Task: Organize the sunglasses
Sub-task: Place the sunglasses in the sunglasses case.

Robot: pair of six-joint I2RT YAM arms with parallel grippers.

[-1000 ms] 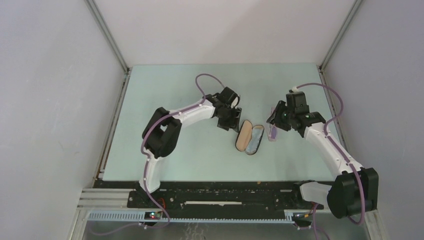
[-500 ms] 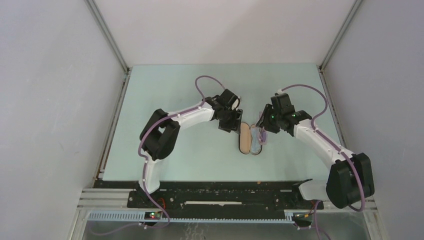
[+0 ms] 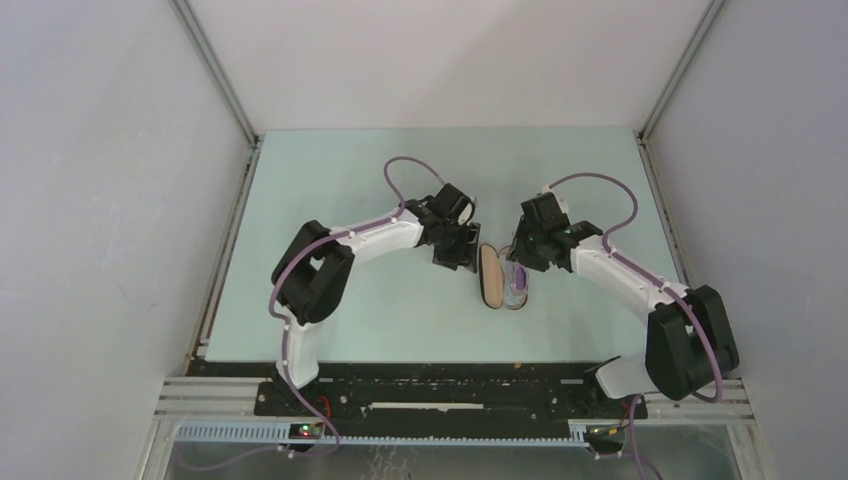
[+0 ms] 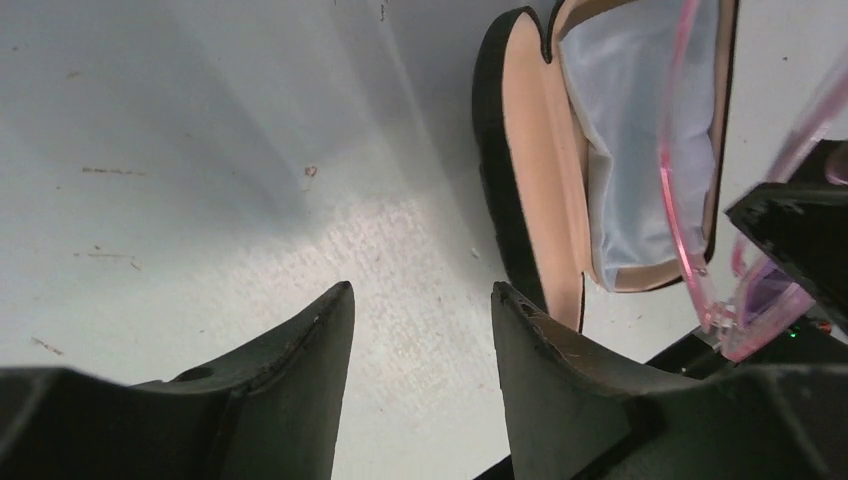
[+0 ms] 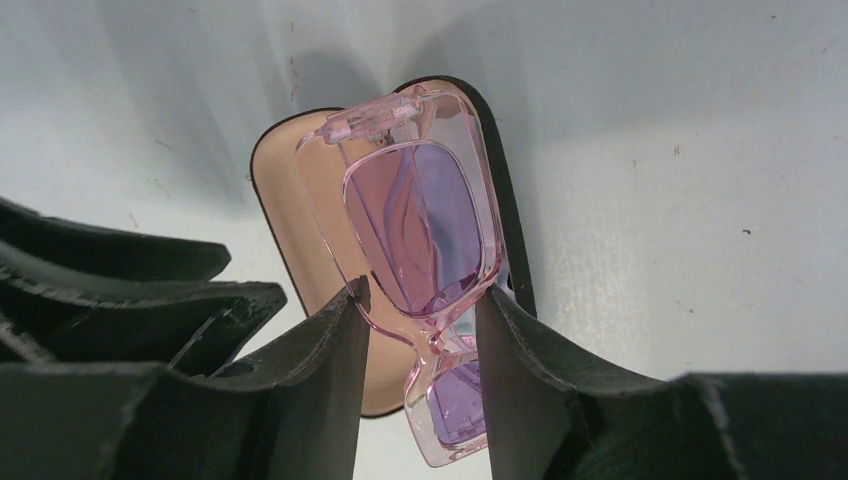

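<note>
Right arm has swung in from the right over the last second. It was out beside the case; now the right gripper (image 3: 518, 262) is over the open case (image 3: 492, 278), carrying the sunglasses (image 3: 517, 285).

Right wrist view: the jaws are clamped on the pink frame of the sunglasses (image 5: 420, 230), gripped near the middle, with one purple lens out past the fingertips. The pair hangs lengthwise over the light blue cloth. Cannot tell from here whether it touches the cloth or is just above it.

The case also looks turned more upright on the table than it was a second ago. That may only be the arm covering part of it.

Meaning for the task: the carry looks finished and the placing is not. The pair still has to be lowered in and let go.

Left gripper (image 3: 455, 258) has barely shifted. Its jaws are apart with nothing between them, just beside the case's left rim. Left wrist view shows the light blue cloth (image 4: 630, 150) lying in the far half of the case, with the pink frame over it.

Edges and room:
- The case sits mid-table (image 3: 350, 200), well apart from the side walls.
- It is tight between the two grippers.
- There is bare surface to the far side, the near side and the right for backing out.
</note>
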